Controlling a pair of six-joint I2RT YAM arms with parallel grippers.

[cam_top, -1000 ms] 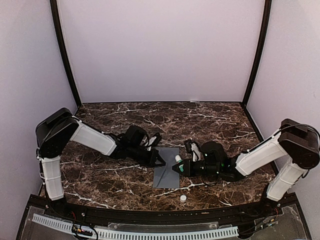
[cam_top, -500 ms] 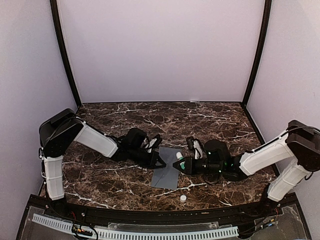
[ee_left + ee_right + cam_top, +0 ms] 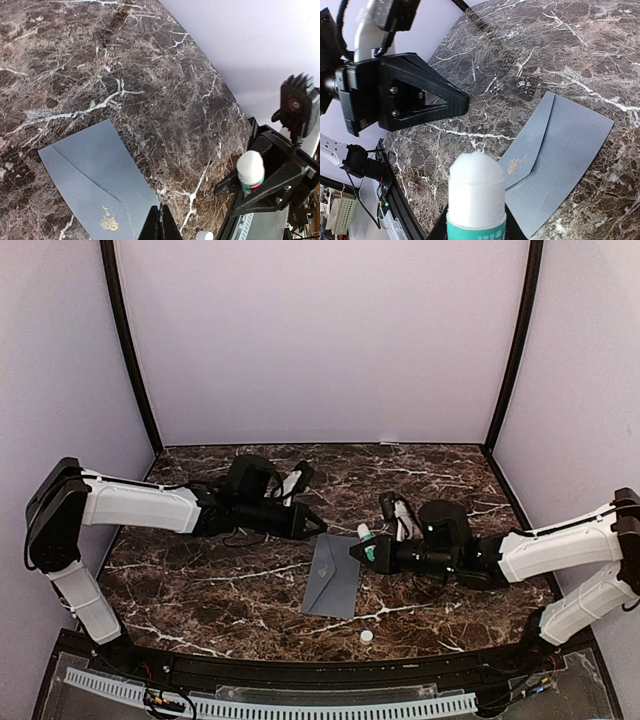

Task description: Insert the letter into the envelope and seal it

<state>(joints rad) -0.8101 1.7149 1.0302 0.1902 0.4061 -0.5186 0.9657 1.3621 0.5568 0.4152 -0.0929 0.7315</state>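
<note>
The flat slate-grey paper envelope (image 3: 335, 578) is lying flap-side up on the dark marble surface (image 3: 190, 595). Pinched together and empty, the left gripper (image 3: 320, 526) is hovering at its 11 o'clock, while the right gripper (image 3: 358, 552) at 2 o'clock is clamping a white-topped green glue stick (image 3: 364, 533).
</note>
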